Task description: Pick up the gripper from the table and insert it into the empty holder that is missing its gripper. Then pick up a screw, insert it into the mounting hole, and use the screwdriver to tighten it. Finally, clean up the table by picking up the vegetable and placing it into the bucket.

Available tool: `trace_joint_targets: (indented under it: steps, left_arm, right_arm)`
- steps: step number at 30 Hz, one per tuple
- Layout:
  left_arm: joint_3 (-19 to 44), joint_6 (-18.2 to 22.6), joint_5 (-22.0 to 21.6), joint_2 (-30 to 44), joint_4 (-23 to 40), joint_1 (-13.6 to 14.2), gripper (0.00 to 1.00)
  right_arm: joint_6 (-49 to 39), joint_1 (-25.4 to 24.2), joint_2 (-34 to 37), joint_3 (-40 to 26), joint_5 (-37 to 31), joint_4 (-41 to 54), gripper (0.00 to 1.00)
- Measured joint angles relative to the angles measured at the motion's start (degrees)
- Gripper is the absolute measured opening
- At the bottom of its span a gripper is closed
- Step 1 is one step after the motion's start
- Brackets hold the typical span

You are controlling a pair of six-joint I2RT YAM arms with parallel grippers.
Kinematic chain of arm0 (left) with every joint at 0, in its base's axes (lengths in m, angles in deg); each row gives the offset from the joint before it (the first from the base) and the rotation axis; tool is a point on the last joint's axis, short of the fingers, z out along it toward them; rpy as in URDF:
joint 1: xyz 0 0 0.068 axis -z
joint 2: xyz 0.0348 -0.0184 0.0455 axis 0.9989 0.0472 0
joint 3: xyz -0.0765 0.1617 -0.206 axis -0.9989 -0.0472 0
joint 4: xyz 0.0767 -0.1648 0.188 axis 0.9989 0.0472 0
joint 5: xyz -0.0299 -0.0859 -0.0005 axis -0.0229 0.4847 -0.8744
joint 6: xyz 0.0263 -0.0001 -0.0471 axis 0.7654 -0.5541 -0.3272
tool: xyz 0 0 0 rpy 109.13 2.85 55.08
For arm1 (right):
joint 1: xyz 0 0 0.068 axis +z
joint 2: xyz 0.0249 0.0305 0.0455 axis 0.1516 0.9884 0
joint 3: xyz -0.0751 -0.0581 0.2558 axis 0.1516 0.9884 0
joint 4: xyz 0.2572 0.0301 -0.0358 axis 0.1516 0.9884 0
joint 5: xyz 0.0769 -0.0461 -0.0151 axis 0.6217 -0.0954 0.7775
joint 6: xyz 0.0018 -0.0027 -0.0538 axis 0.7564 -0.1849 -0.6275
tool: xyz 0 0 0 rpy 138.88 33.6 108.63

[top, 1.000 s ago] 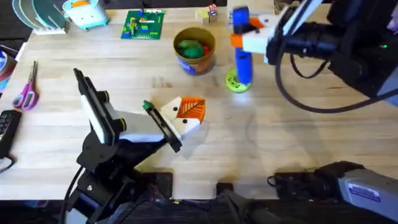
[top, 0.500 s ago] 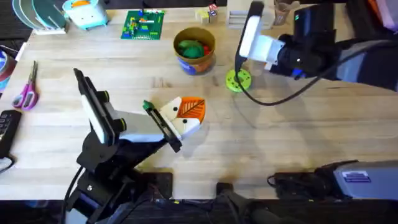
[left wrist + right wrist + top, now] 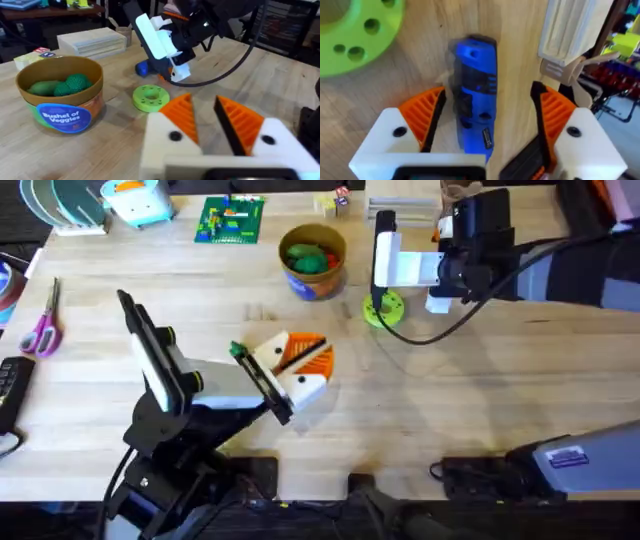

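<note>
Right wrist view: screwdriver [image 3: 476, 95] lies flat on the table between the right gripper's [image 3: 487, 112] spread orange pads, ungrasped, green disc [image 3: 357, 32] just beside. Left gripper [image 3: 300, 360] is released too, bare wood ahead of it. Beyond, the bucket [image 3: 62, 112] reads "Bushel of Veggies."

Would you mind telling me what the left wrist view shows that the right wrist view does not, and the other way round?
Only the left wrist view shows the bucket with green vegetables inside, and the left gripper open, nothing between its fingers. Only the right wrist view shows the right gripper open, its orange fingers either side of the blue screwdriver lying on the table. Both show the green disc and that screwdriver.
</note>
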Motion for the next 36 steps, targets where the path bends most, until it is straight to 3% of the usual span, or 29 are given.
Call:
trace_joint_targets:
  steps: [4,5,6,14,17,22,27,32,36]
  left_arm:
    - [0.0,0.0,0.0,0.0,0.0,0.0,0.817]
    - [0.0,-0.2,0.0,0.0,0.0,0.0,0.944]
    - [0.0,-0.2,0.0,0.0,0.0,0.0,0.981]
    - [0.0,-0.2,0.0,0.0,-2.3,0.0,0.992]
    - [0.8,-2.0,-2.5,0.0,-1.7,0.0,0.992]
    - [10.1,-6.3,-12.6,0.0,13.0,0.0,0.992]
    - [26.5,-11.2,-24.0,2.9,31.8,0.0,0.993]
    - [40.5,-15.6,-32.5,15.2,49.2,0.0,0.993]
    - [48.0,-16.8,-35.6,28.4,57.7,0.0,0.993]
  right_arm:
    - [5.8,1.0,-0.1,0.0,-1.4,0.4,0.991]
    - [8.1,1.3,-0.4,0.0,-1.4,0.7,0.990]
    - [10.7,1.7,-0.8,0.0,-1.4,1.1,0.991]
    - [33.1,2.8,-9.3,0.6,-1.0,1.7,0.992]
    - [37.9,2.8,-13.7,0.6,-0.9,1.7,0.991]
    - [41.4,3.6,-18.8,0.6,-0.9,2.4,0.991]
    - [42.6,5.2,-20.5,0.6,-0.9,4.3,0.987]
    - [42.9,6.8,-20.5,0.6,-0.9,5.9,0.991]
    - [43.0,8.1,-20.5,0.6,-0.9,5.9,0.991]
